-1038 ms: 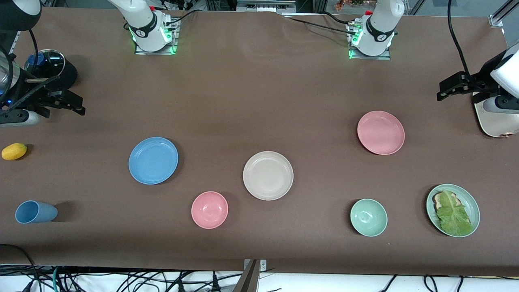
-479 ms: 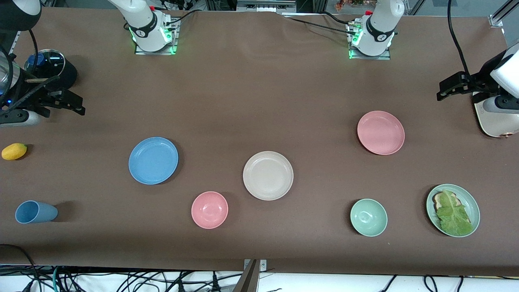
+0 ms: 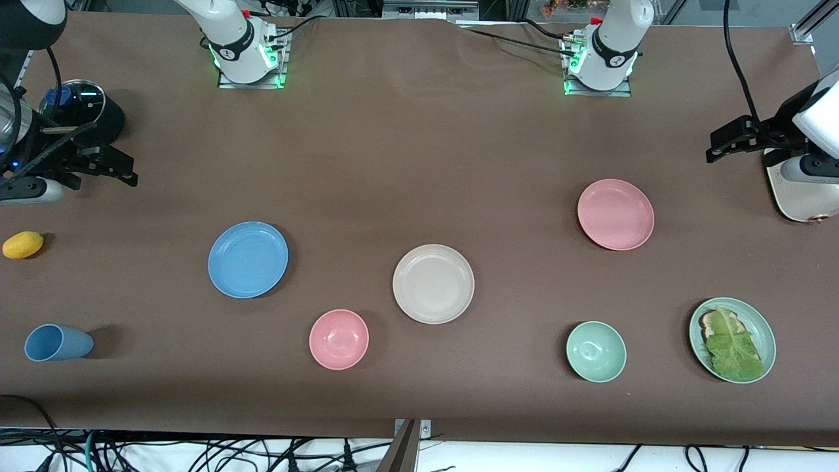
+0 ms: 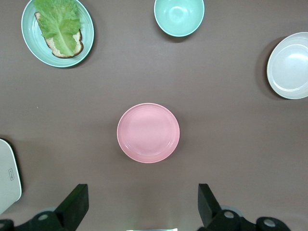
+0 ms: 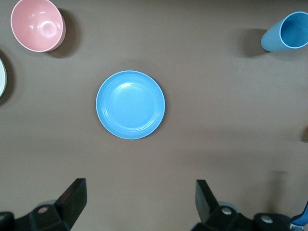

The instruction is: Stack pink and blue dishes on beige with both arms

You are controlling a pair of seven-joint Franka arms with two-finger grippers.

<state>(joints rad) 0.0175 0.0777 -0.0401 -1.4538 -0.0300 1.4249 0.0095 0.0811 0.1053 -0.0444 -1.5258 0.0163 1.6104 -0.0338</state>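
Front view: three round shallow matte plates lying flat and well apart on the brown table point(image 3: 406, 164). Cream-beige raised-rim plate point(image 3: 433, 284) near the table's middle, bare. Sky-blue raised-rim plate point(image 3: 248, 259) toward the right arm's end, a little farther from the front camera than the beige one. Pink raised-rim plate point(image 3: 615, 214) toward the left arm's end, farther from the front camera than both others. Nothing stacked yet.

Small deep pink bowl point(image 3: 339, 339) between the blue and beige plates, nearer to the front camera than either. Pale green bowl point(image 3: 596, 351) nearer to the front camera than the pink plate. Beside it, toward the left arm's end, a pale green dish point(image 3: 761, 321) carrying a lettuce leaf point(image 3: 731, 344) over a slice of bread. Blue cup point(image 3: 58, 343) tipped on its side near the right arm's end of the table, with a small yellow fruit point(image 3: 23, 244) farther from the front camera than the cup.

Left gripper point(image 4: 143, 209) raised over bare table just beside the pink plate, black fingers point(image 4: 73, 206) spread wide, holding nothing. Right gripper point(image 5: 139, 204) likewise raised over bare table just beside the blue plate, fingers point(image 5: 72, 198) spread wide, empty. Both white arm bases point(image 3: 239, 46) along the table edge farthest from the front camera, green lights glowing at each.
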